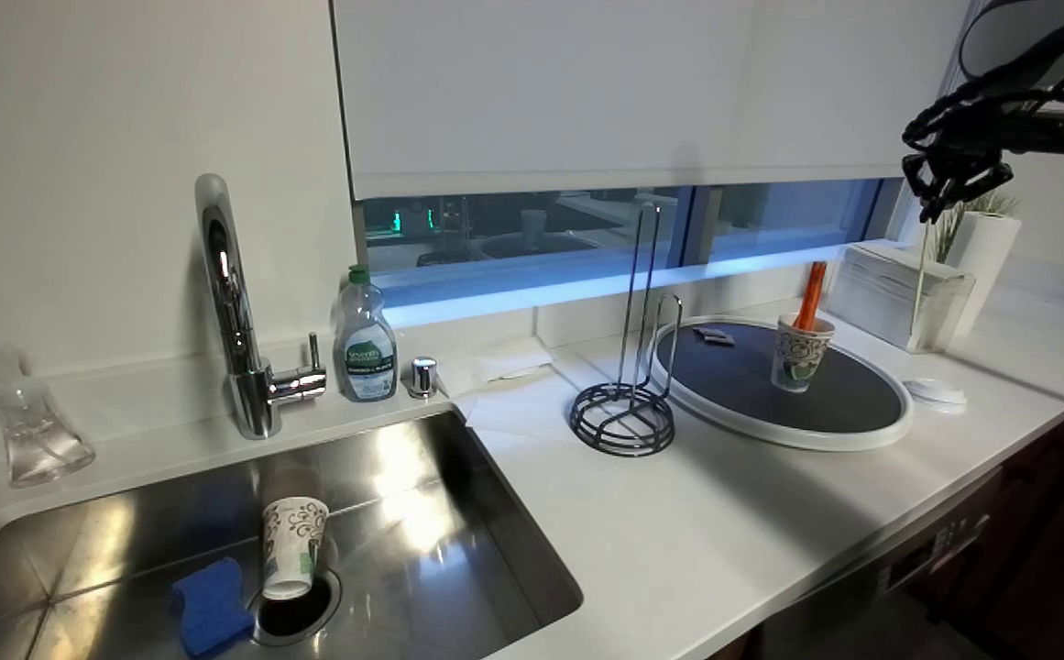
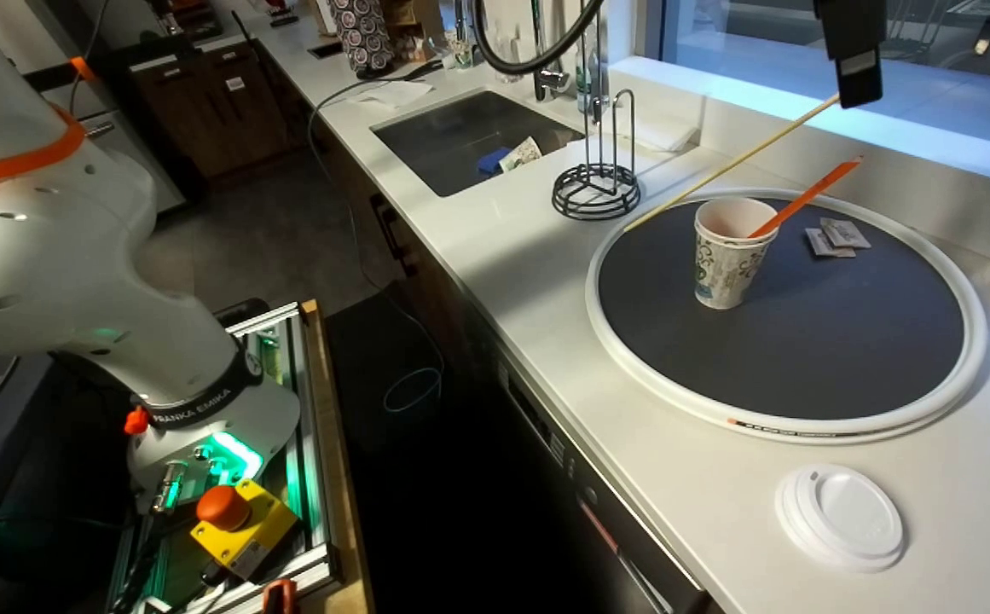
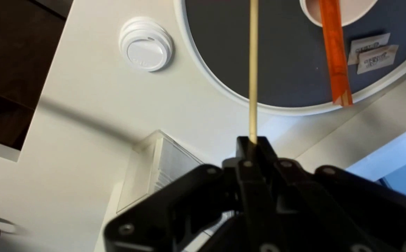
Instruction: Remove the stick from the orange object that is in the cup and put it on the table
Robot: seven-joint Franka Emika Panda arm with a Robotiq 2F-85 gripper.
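My gripper [image 1: 930, 213] is shut on a thin pale wooden stick [image 1: 919, 284] and holds it in the air. In the wrist view the fingertips [image 3: 253, 141] pinch one end, and the stick [image 3: 253, 70] runs away from them. The stick [image 2: 733, 160] looks slanted in an exterior view, apart from the cup. The orange object [image 2: 810, 194] leans in the cup [image 2: 726, 269], its top above the rim; it also shows in the wrist view [image 3: 335, 52]. The cup is pale with a dark pattern and stands upright on the dark tray [image 2: 674, 358]. The table [image 2: 529, 294] is the white countertop.
A wire holder [image 1: 623, 417] stands between the tray and the steel sink [image 1: 385, 513]. A clear box of napkins [image 1: 898, 293] and a white roll [image 1: 985, 257] stand behind the tray. White lids [image 2: 840, 516] lie beside the tray; small packets [image 2: 836, 237] lie on it.
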